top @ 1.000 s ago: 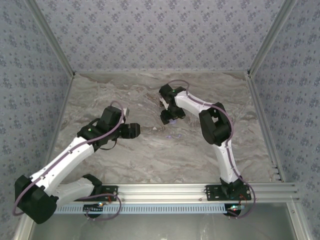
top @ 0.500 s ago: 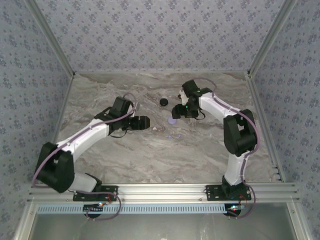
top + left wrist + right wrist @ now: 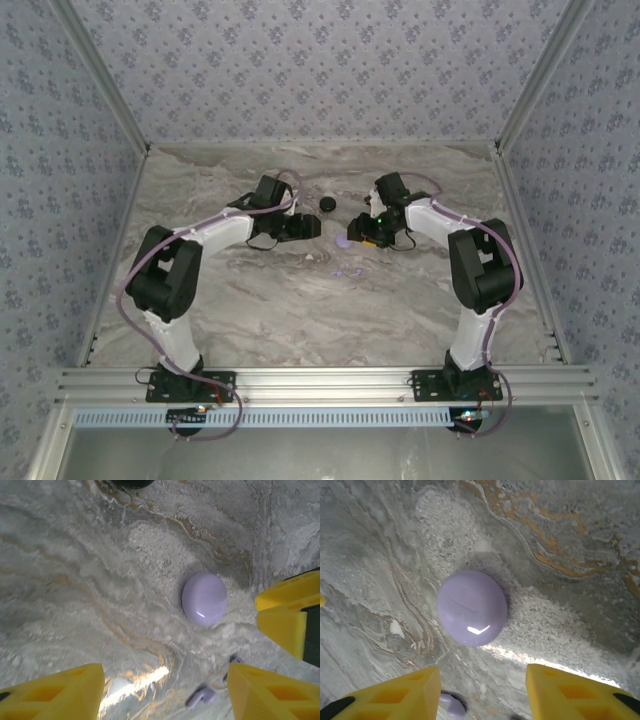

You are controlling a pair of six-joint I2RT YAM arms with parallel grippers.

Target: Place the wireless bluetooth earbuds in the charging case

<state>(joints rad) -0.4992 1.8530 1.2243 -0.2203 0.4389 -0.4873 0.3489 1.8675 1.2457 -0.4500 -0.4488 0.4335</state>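
The lilac charging case [image 3: 472,607] sits flat on the marble table [image 3: 250,310] with its lid down, so there's no telling what's inside. Beyond it sits the black puck [image 3: 327,204], too small from above to tell open from closed. Two lilac earbuds lie loose on the marble outside the case, just beside a finger of the left gripper [image 3: 164,680]. Left jaws are wide apart, nothing between them. The right gripper [image 3: 484,680] points at the case, jaws apart too, gripping nothing. The two grippers face each other closely, the case between them. There's open marble all around; the back wall [image 3: 320,70] and side rails [image 3: 525,260] stand well apart.
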